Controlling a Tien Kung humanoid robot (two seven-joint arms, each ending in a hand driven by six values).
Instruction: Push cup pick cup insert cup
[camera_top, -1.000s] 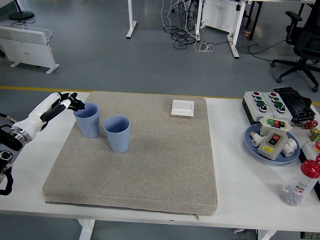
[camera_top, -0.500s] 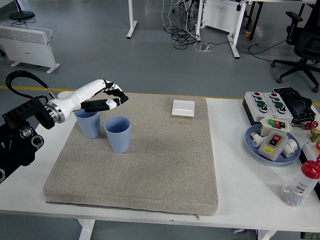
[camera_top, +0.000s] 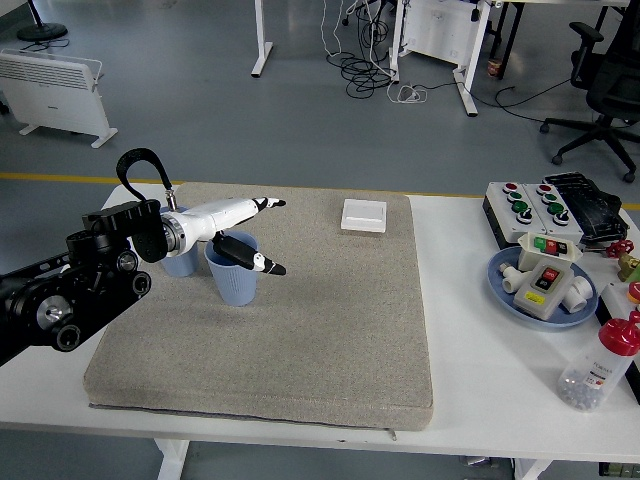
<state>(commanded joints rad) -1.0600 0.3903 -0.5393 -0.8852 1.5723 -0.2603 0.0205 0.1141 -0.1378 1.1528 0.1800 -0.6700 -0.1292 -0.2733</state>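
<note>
Left hand (camera_top: 250, 235) is reaching over the mat (camera_top: 330, 340) from the left with its fingers spread wide and holding nothing; the right hand is not showing. Near cup (camera_top: 233, 270) is standing upright directly under this hand, with the thumb lying across its right rim and the other fingers pointing past it. Far cup (camera_top: 181, 262) is sitting just beside it on the left, mostly hiding behind the wrist.
</note>
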